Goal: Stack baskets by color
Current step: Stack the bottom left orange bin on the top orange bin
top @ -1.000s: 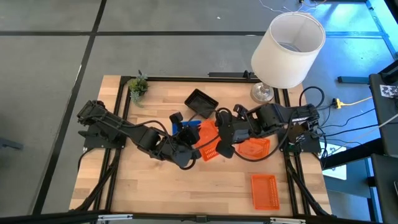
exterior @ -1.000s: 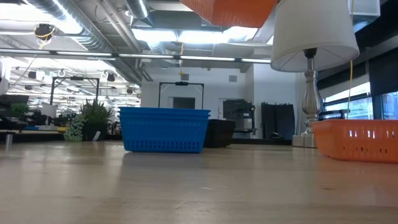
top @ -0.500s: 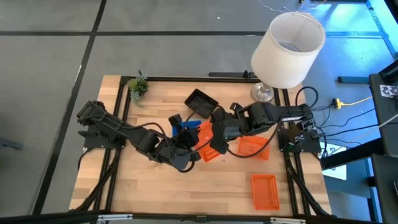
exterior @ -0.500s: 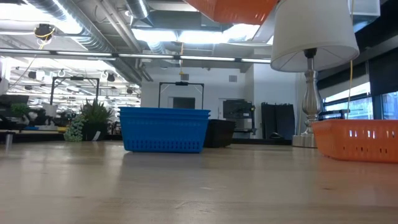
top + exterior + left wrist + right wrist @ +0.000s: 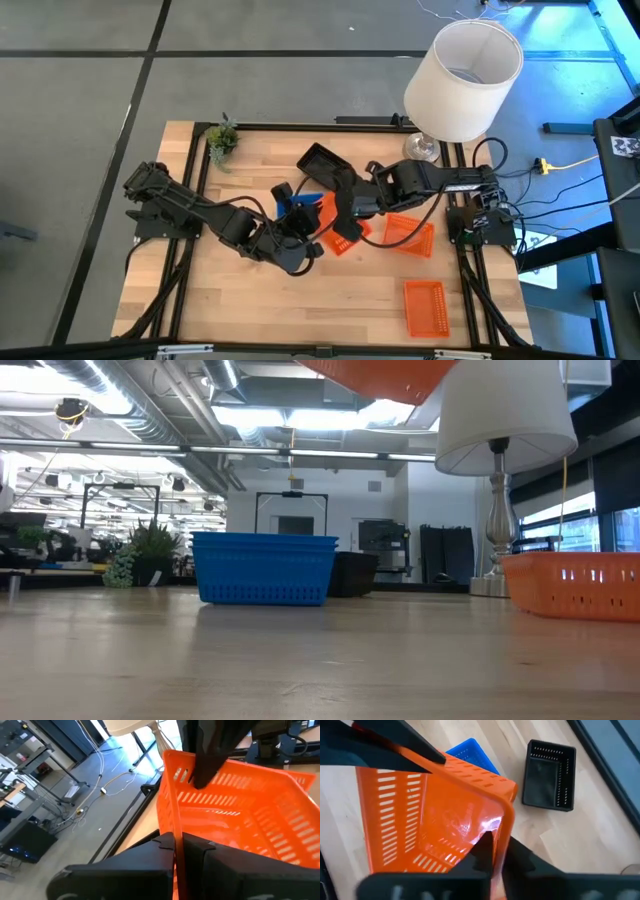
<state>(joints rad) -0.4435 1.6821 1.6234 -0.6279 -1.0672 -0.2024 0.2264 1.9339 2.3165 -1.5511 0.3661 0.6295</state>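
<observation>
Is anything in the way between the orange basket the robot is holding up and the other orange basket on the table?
Nothing visible. Both arms hold the lifted orange basket by its walls, above the table. The empty orange basket lies right beside it, with only bare wood between.

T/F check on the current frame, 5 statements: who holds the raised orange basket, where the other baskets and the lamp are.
1. Both tools grip the raised orange basket: left tool, right tool. True.
2. The black basket is stacked on a blue one. False: it sits alone on the table.
3. Two more orange baskets rest on the table. True.
4. The blue baskets are held aloft. False: they rest on the table.
5. The lamp stands at the left arm's side. False: right side.
</observation>
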